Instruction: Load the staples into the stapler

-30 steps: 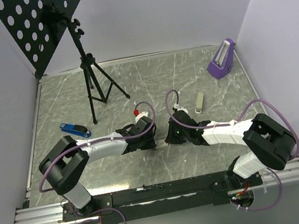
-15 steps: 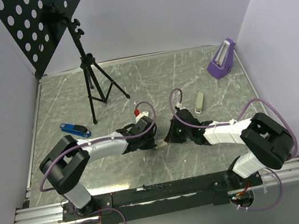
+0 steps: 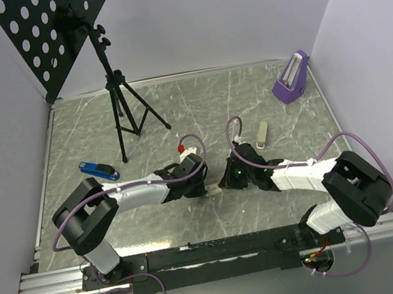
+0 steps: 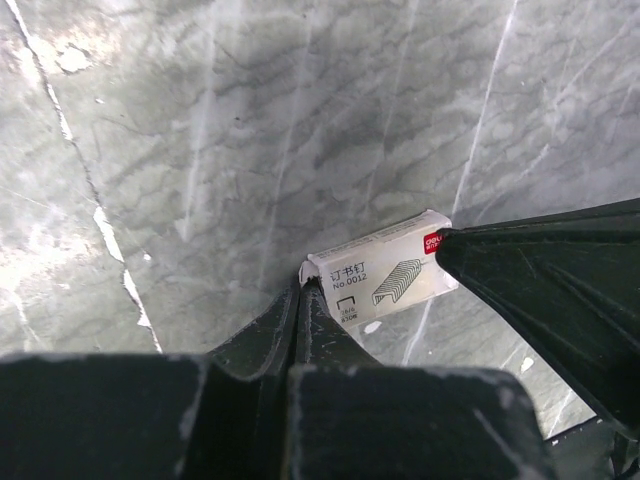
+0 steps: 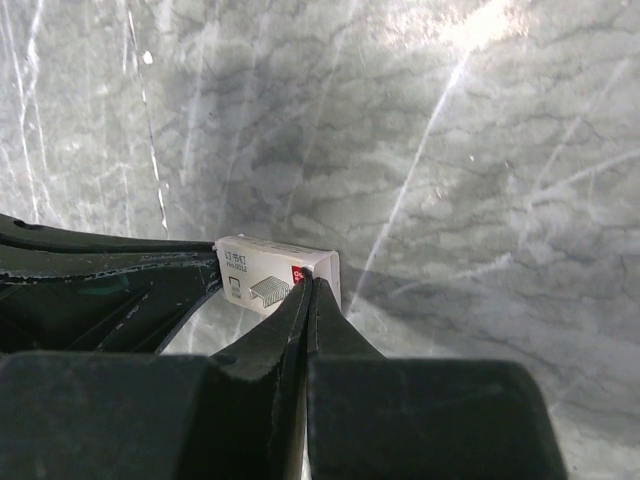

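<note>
Hidden and unreadable around the staple box

From above, can make out only a pale sliver of the staple box, a little in front of the worktop's middle. Lies between the tips of the left gripper and right gripper, with the right gripper's fingertips in sight there. From the left wrist, loses its near-left corner behind closed dark fingers and its right end behind the other arm's finger. Cannot tell whether either closed tip pinches a flap or merely touches card. Cannot read the small print under the staple drawing. Cuts off the music stand at the overhead picture's upper edge.
</note>
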You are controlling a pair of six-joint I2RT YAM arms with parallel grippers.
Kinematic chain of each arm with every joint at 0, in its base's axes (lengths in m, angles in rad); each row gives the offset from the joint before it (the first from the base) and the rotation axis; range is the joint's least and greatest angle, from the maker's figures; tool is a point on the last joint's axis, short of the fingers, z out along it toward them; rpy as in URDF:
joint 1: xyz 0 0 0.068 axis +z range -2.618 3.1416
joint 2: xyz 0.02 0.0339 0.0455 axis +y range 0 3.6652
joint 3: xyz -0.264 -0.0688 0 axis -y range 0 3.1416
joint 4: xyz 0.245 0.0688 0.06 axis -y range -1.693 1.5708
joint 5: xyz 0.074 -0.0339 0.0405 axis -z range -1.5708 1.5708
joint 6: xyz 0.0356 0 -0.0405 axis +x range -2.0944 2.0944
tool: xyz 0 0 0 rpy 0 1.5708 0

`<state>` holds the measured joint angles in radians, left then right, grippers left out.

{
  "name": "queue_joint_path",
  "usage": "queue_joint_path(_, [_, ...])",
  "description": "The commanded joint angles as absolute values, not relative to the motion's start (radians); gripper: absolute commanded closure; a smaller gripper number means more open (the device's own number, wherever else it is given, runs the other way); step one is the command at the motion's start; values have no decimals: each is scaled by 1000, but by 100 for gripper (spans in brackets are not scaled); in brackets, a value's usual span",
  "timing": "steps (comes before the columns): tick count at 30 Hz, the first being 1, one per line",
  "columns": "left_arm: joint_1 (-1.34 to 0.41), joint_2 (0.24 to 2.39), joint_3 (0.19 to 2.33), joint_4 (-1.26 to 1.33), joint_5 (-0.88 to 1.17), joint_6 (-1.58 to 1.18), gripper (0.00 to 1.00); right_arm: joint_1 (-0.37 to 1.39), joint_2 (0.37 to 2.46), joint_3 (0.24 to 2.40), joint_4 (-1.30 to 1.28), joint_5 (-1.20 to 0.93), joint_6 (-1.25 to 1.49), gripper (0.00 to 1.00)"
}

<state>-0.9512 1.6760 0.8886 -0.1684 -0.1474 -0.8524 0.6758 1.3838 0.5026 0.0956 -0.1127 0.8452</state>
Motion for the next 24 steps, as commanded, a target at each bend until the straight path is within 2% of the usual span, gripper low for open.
queue_joint_path(1, [-963, 1646, 904, -166, -135, -865, 99, 672, 1338, 502, 49, -74, 825, 100])
queue_joint_path(8, [-963, 1625, 882, -160, -137, -865, 99, 661, 1312, 488, 60, -66, 828, 100])
queue_joint_path(12, [-963, 1612, 862, -138, -132, -870, 99, 657, 1284, 457, 106, -100, 836, 81])
queue_joint_path(15, [-965, 1611, 858, -126, -121, -874, 99, 658, 1267, 442, 144, -126, 844, 73])
queue_joint_path(20, [-963, 1618, 861, -117, -112, -873, 99, 655, 1279, 430, 178, -158, 853, 64])
queue_joint_path(24, [-963, 1621, 861, -112, -106, -876, 99, 652, 1305, 422, 209, -179, 862, 64])
